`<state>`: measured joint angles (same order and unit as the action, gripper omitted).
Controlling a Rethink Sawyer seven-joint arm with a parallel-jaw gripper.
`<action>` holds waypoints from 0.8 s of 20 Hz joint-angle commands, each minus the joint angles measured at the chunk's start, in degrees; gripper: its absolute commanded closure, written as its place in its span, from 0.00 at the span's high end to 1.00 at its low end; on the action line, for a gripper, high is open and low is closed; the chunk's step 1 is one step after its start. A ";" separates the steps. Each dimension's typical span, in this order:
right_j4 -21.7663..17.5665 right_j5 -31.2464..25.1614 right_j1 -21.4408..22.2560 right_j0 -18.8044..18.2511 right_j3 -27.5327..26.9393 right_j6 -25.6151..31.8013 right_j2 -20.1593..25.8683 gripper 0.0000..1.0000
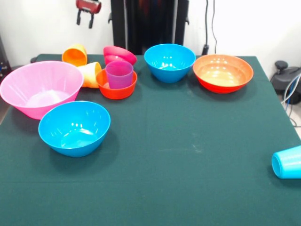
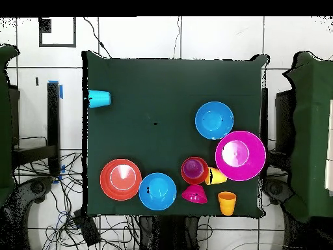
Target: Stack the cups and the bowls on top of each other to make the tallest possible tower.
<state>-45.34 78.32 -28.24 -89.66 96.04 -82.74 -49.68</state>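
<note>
My gripper (image 1: pixel 84 23) hangs open and empty high above the table's far left corner, above the orange cup (image 1: pixel 75 55) (image 2: pixel 227 202), which lies on its side. The purple cup (image 1: pixel 119 74) (image 2: pixel 194 168) stands upright inside the small orange bowl (image 1: pixel 115 91) (image 2: pixel 183 172). The yellow-orange cup (image 1: pixel 91 74) (image 2: pixel 216 176) lies on its side between that bowl and the large pink bowl (image 1: pixel 41 88) (image 2: pixel 240 155). The small magenta bowl (image 1: pixel 120 55) (image 2: pixel 194 194) is tipped over behind them. The light blue cup (image 1: pixel 287 162) (image 2: pixel 99 99) lies on its side, far from the rest.
One blue bowl (image 1: pixel 74 128) (image 2: pixel 214 120) sits in front of the pink bowl. A second blue bowl (image 1: pixel 169 62) (image 2: pixel 157 191) and the wide orange-red bowl (image 1: pixel 223 73) (image 2: pixel 120 179) sit upright along the robot's side. The green cloth (image 1: pixel 188 155) covers the table.
</note>
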 commanded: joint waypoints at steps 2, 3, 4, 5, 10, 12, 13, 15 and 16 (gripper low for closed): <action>-11.96 -4.40 -0.63 2.47 -5.97 -1.88 0.79 1.00; -12.22 -4.59 -0.29 2.61 -6.22 -2.24 1.07 1.00; -12.46 -4.72 0.19 2.91 -6.16 -2.51 1.42 1.00; -12.57 -4.82 0.73 3.25 -5.82 -2.61 1.87 1.00; -10.78 -7.34 -1.50 5.79 -4.81 -1.20 6.55 1.00; -9.80 -8.44 -3.34 6.58 -5.86 -1.57 8.48 1.00; -9.50 -9.49 -4.66 6.86 -6.85 -2.77 9.51 1.00; -9.34 -9.02 -6.30 6.58 -7.94 -3.39 11.41 1.00; -9.17 -8.68 -6.72 6.46 -8.10 -3.47 12.09 1.00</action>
<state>-56.18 76.69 -28.51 -87.42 96.06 -82.74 -50.10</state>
